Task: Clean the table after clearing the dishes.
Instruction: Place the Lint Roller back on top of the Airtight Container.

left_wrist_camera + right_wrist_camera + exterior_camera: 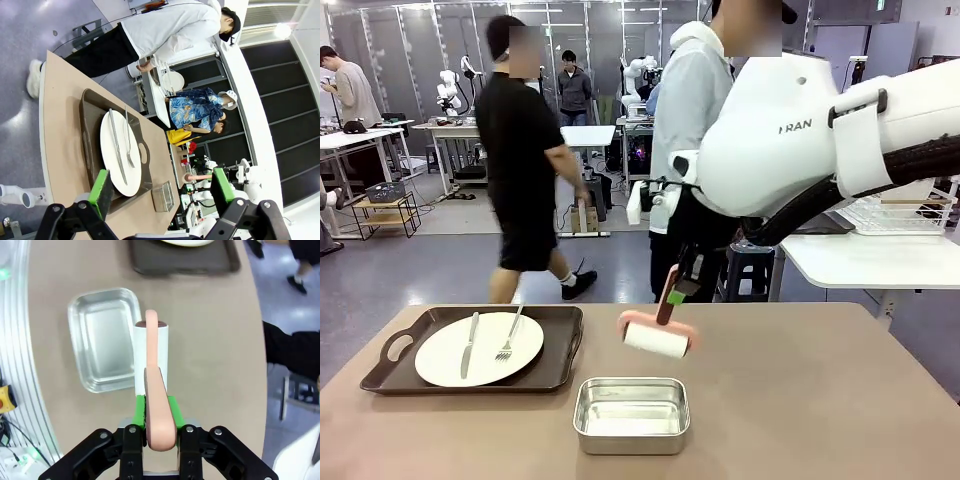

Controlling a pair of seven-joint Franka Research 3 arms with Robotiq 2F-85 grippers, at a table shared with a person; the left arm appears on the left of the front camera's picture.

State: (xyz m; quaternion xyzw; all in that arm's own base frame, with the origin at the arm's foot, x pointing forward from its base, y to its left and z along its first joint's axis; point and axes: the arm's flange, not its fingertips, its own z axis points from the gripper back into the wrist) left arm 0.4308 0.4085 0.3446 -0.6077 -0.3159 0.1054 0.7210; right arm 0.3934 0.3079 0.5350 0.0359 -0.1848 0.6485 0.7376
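Right wrist view: right tool [156, 410] pinches a lint roller [151, 355] by its handle, the table [215, 340] beneath, steel pan [102, 340] alongside

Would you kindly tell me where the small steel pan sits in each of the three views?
Front view: steel pan, bottom centre, right of the tray's near corner.
Left wrist view: low centre, just past the tray's end.
Right wrist view: upper left, beside the lint roller, below the tray.
Shared landmark: the dark tray.

One each: tray [556, 362], plate [438, 362], knife [469, 346], fork [508, 338], pan [631, 435], roller [655, 341]
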